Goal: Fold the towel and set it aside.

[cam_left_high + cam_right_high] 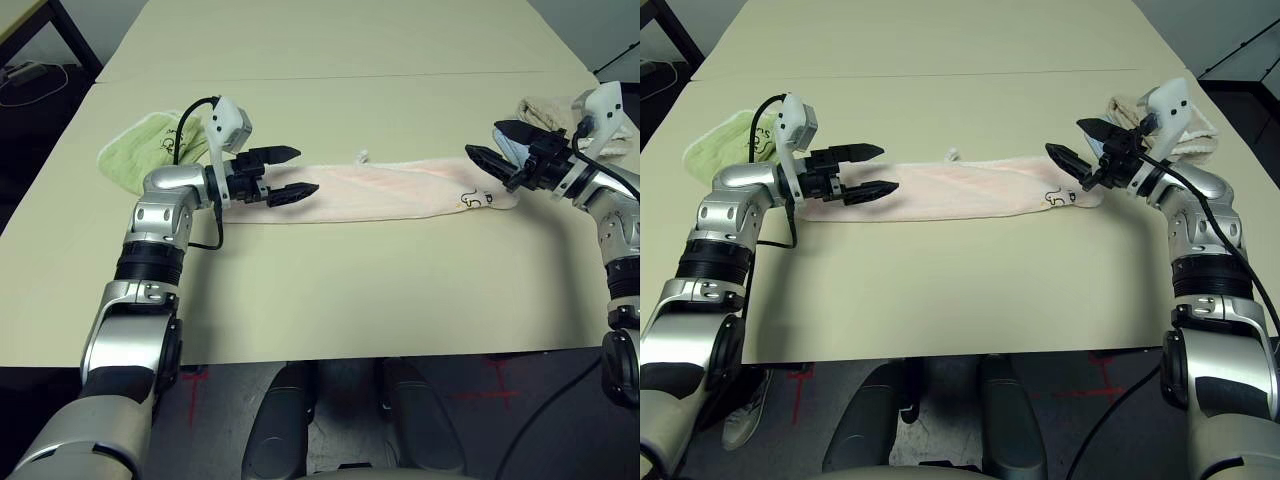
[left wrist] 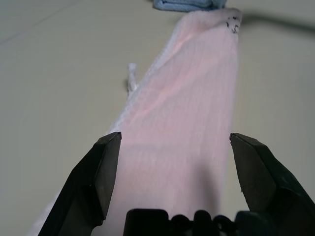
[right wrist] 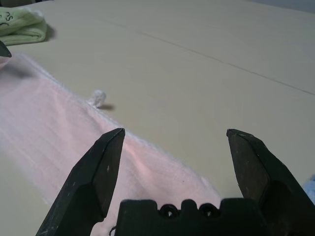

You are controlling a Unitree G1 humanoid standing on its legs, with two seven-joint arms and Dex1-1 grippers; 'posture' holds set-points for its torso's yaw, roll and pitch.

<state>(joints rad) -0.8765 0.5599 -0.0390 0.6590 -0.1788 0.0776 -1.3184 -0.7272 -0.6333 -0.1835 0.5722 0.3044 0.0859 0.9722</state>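
The towel (image 1: 385,188), pale pink, lies flat on the table (image 1: 330,290) as a long narrow strip running from side to side, its dark embroidered script (image 1: 474,198) near the end on the robot's right; a small white tag (image 1: 362,155) shows at its far edge. Left gripper (image 1: 292,173) sits over the towel's left end, jaws spread wide with nothing held, the pink cloth lying between and beneath the fingers (image 2: 101,172); right gripper (image 1: 493,146) hovers at the towel's right end beside the script, jaws likewise wide apart and empty. A light green towel (image 1: 140,150) rests on the table behind the left forearm; a beige folded towel (image 1: 545,108) and a blue one (image 1: 518,152) lie behind the right gripper.
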